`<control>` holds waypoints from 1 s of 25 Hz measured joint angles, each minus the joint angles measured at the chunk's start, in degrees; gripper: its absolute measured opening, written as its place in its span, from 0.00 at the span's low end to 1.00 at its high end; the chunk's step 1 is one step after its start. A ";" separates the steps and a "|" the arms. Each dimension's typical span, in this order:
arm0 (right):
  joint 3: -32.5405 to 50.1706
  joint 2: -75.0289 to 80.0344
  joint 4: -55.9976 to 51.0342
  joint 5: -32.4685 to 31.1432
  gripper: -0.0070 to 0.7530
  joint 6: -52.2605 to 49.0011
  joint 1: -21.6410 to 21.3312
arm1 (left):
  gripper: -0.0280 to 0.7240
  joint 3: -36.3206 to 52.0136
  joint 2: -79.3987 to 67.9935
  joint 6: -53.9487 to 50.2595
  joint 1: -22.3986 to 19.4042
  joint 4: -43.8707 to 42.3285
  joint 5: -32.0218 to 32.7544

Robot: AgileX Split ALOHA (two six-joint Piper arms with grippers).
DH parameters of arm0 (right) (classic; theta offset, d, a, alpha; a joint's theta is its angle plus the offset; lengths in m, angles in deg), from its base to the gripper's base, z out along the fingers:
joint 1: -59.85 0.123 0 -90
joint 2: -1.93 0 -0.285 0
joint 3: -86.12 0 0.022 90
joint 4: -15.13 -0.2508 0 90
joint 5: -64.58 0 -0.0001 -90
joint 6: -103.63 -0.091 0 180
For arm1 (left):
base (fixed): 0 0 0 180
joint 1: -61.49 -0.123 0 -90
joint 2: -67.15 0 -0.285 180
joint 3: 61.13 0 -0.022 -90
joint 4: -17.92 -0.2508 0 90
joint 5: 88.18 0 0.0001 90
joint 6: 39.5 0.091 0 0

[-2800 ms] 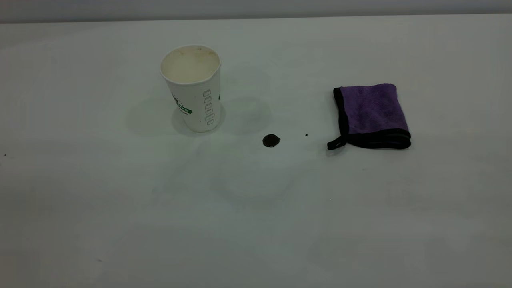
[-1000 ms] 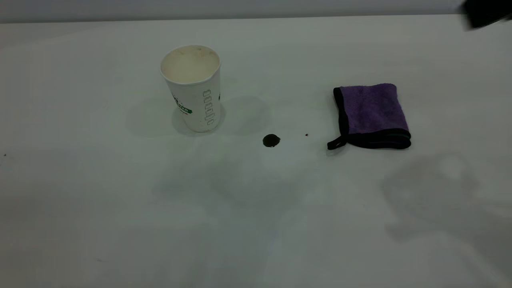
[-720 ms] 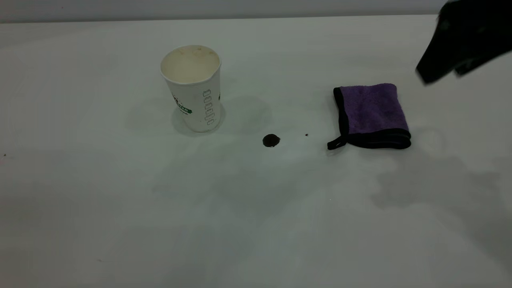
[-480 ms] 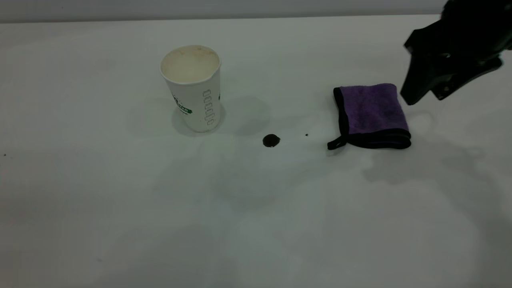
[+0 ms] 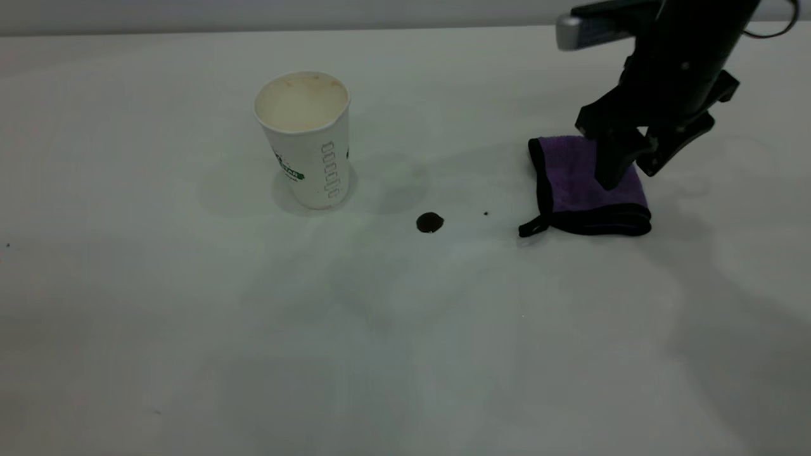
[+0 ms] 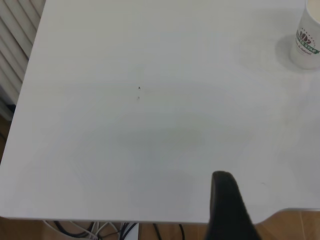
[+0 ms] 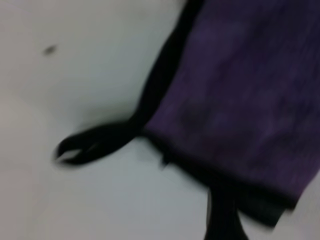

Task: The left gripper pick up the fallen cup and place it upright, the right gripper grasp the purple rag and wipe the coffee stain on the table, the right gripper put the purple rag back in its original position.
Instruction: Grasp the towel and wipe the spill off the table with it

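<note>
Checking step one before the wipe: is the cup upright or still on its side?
Upright. The cup stands on its base on the table, open mouth up, cream inside visible.

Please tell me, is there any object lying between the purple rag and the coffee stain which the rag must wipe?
Nothing that would block it. Between the purple rag and the coffee stain the table is bare except for one tiny dark speck. The cup stands upright, off that path. The right claw is open over the rag.
</note>
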State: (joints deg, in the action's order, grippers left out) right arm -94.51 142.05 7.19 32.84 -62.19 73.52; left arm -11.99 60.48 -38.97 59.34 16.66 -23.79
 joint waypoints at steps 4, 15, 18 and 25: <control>-7.72 6.01 1.34 -2.89 0.68 -0.89 -0.48 | 0.72 0.00 0.00 0.00 0.00 0.00 0.00; -17.57 14.03 1.52 -4.42 0.41 -0.30 0.01 | 0.72 0.00 0.00 0.00 0.00 -0.02 0.00; -17.74 14.23 0.19 -3.83 0.12 2.48 1.57 | 0.72 0.00 0.00 0.00 0.00 -0.02 0.00; -18.04 14.80 -11.05 2.24 0.07 8.85 9.33 | 0.72 0.00 0.00 0.00 0.00 -0.02 0.02</control>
State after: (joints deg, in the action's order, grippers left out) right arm -112.54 156.86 -3.86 35.08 -53.34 82.85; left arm -11.99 60.48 -38.97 59.34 16.64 -23.77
